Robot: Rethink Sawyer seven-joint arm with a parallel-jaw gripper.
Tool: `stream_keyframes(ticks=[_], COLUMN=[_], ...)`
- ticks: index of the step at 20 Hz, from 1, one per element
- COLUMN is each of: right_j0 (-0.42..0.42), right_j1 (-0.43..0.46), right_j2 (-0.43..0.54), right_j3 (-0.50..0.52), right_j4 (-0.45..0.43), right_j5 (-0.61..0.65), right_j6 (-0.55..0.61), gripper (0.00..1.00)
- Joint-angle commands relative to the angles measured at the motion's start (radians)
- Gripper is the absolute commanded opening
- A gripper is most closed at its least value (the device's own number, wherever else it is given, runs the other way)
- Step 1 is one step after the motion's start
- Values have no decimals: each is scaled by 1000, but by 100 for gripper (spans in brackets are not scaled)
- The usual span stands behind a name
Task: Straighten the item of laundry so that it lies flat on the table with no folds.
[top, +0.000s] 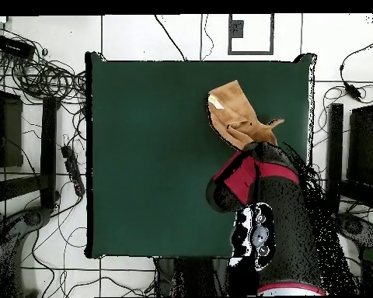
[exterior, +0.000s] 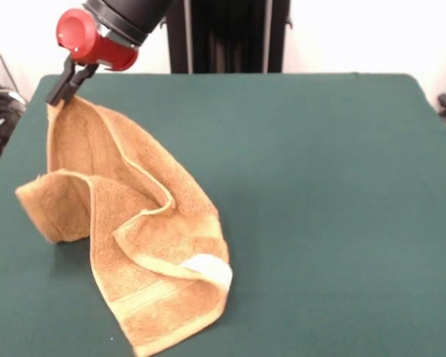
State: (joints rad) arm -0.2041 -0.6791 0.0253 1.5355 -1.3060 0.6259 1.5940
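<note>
While the claw (exterior: 65, 85) pinches one corner, towel (exterior: 134, 238) hangs twisted, folded, white label showing, lower end on table (exterior: 320, 186).

In the front view, the dark green felt-topped rectangular table (exterior: 320, 186) lies bare across its whole right half and along its far edge, so a gripper could pass there freely. The one obstacle is the crumpled orange-tan terry towel (exterior: 134, 245), which fills the left part from the far-left corner down to the near edge. One of its corners is lifted off the surface, pinched in the black two-fingered gripper (exterior: 59, 95) of the red and black arm (exterior: 104, 30), which blocks the far-left corner from above.
</note>
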Motion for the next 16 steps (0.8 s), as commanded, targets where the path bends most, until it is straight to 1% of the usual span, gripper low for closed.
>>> stream_keyframes(ticks=[1, 7, 11, 13, 14, 16], right_j0=[31, 22, 44, 17, -10, -39], right_j1=[121, 134, 154, 146, 135, 120], right_j2=[-7, 3, -2, 19, 40, 62], right_j3=[34, 46, 53, 80, 107, 143], right_j4=[-76, -49, -46, -15, 5, 28], right_j5=[37, 0, -13, -73, -138, -203], right_j6=[-146, -112, -35, -1, 27, 49], gripper=[0, 0, 0, 0, 0, 0])
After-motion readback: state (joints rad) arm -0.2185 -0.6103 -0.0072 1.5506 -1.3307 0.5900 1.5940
